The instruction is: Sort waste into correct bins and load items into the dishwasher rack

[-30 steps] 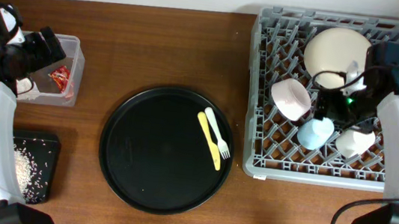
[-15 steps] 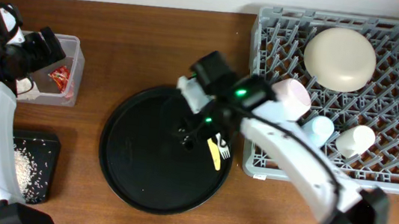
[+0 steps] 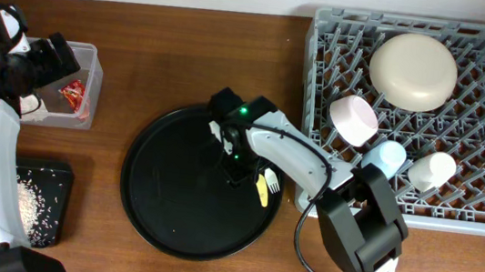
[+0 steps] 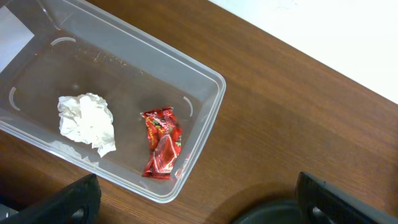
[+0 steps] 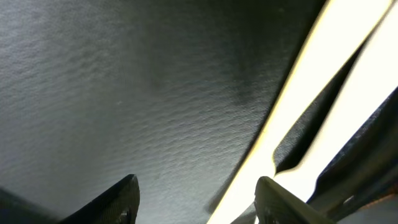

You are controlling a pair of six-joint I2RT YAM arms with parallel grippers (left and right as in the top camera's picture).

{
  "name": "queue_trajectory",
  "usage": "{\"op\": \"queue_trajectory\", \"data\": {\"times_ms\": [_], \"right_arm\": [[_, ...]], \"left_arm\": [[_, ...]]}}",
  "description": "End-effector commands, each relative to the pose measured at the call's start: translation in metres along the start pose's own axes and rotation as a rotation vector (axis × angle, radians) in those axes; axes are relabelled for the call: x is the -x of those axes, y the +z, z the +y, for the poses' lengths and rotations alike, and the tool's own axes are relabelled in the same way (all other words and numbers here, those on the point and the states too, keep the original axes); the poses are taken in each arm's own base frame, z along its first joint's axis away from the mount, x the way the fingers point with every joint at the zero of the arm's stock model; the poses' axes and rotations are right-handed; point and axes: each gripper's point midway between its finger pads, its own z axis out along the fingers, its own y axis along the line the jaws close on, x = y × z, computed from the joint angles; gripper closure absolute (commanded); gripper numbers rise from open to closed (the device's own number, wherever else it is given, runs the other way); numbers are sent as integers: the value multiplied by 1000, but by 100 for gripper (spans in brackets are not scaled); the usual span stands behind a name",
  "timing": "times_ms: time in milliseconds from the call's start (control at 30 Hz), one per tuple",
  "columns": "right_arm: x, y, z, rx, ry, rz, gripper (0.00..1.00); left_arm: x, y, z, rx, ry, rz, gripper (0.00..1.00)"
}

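Note:
My right gripper is low over the round black tray, open, at the handles of the pale yellow knife and white fork. In the right wrist view one handle runs just inside the right finger; my gripper has nothing pinched. My left gripper hangs wide open by the clear tub, which holds the tissue wad and red wrapper. The rack carries the cream bowl, pink bowl, blue cup and white cup.
A shallow black rectangular tray with rice grains lies at the front left. My right arm stretches from the front right across the rack's corner. The left arm stands along the left table edge.
My right arm has swung from the rack to the round tray and come down at the fork and knife, its jaws narrowing. The left arm has not moved.

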Motion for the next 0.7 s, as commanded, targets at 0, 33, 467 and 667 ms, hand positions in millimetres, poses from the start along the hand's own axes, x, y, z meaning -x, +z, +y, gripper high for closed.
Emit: {"op": "queue_trajectory", "data": {"times_ms": [0, 33, 467, 667], "right_arm": [[-1, 6, -23, -15, 56, 0, 37], [1, 5, -29, -14, 69, -8, 37], [-29, 3, -16, 66, 131, 116, 47], [-45, -1, 0, 130, 279, 196, 46]], "left_arm": [[2, 0, 0, -5, -4, -2, 1], [2, 0, 0, -5, -4, -2, 1], [2, 0, 0, -5, -4, -2, 0], [2, 0, 0, -5, -4, -2, 1]]}}
